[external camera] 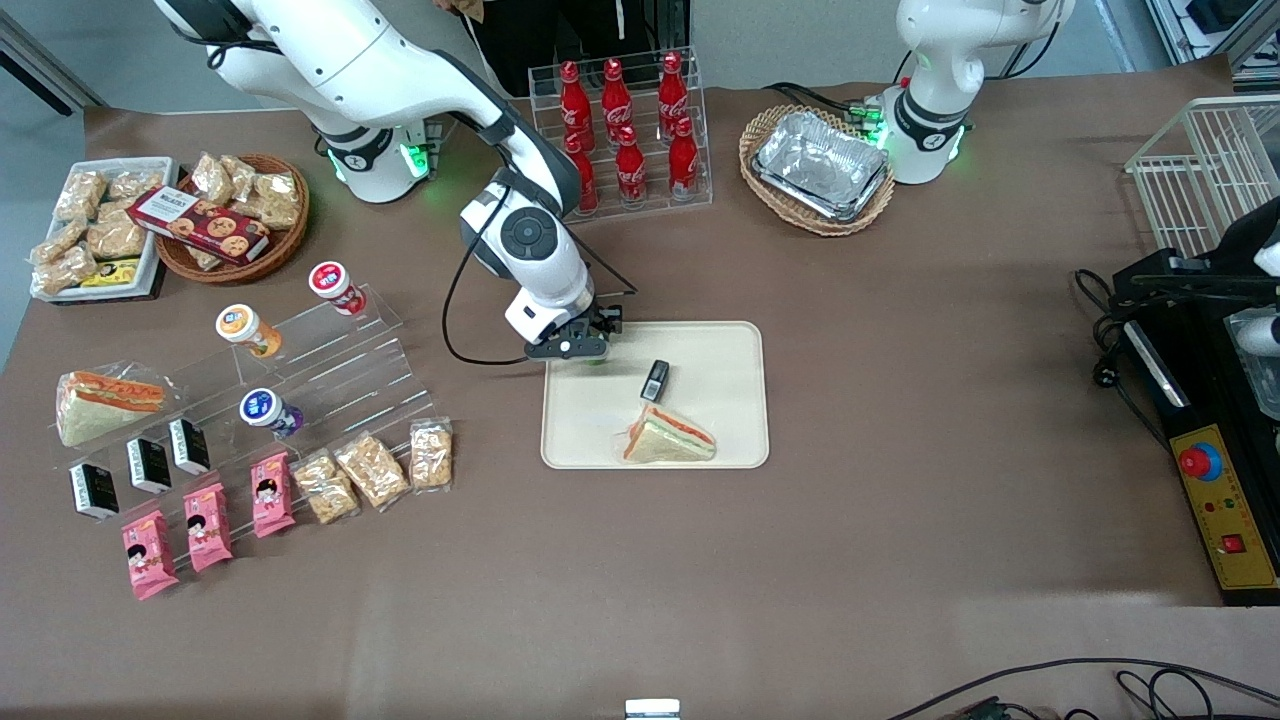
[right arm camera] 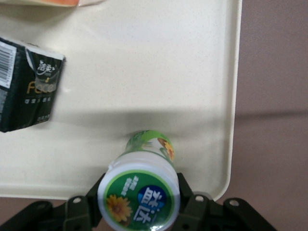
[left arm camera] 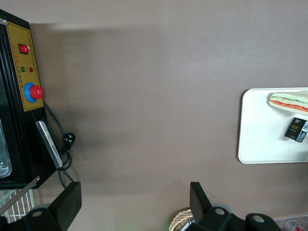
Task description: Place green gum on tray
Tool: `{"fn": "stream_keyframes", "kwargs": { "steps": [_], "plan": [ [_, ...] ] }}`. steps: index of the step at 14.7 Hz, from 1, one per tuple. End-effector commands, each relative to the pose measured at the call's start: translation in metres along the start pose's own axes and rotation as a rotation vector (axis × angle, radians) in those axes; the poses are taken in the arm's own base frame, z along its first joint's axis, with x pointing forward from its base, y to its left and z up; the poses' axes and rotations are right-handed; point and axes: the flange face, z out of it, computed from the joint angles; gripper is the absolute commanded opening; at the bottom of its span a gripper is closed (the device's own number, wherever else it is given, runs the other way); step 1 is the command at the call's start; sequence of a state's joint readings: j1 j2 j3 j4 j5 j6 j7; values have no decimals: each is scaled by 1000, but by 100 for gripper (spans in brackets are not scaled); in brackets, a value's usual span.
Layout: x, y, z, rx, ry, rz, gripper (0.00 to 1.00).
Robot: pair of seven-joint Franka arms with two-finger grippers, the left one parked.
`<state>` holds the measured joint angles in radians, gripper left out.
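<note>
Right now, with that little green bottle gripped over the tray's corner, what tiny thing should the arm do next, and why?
Probably open the fingers. The gripper clamps the green gum by its lid, and the bottle's base looks to rest on the tray inside the rim, near one corner, apart from the dark packet. If it isn't touching yet, ease it down first.

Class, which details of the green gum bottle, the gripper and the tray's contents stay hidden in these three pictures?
- Green gum: front view, hidden under the gripper.
- Bottle touching the tray or not: right wrist view, lid covers most of its base.
- Sandwich: left wrist view, cut by the edge.
- Black packet: front view, print too small.
</note>
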<state>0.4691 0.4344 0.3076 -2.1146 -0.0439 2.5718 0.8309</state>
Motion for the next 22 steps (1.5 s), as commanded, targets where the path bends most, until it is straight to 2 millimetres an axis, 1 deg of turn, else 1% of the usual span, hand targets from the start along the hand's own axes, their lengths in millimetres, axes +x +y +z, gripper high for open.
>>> {"fn": "stream_keyframes", "kwargs": {
  "steps": [1,3,5,6,10,13,14,16,18,20,22],
  "plan": [
    [4,3,7,-1,11,24,100],
    [5,3,1,1,17,25,100],
    [10,5,-16,-8,26,24,100],
    [16,9,-28,-17,29,25,100],
    [34,31,-106,-54,59,55,100],
    [45,41,-173,-82,62,49,100],
    [52,49,-197,-93,56,54,100],
    [62,69,-248,-115,44,26,100],
    [66,100,-292,-115,30,-5,100],
    [67,139,-329,-73,-4,-29,100],
    [73,186,-355,-56,-11,-77,100]
  ]
}}
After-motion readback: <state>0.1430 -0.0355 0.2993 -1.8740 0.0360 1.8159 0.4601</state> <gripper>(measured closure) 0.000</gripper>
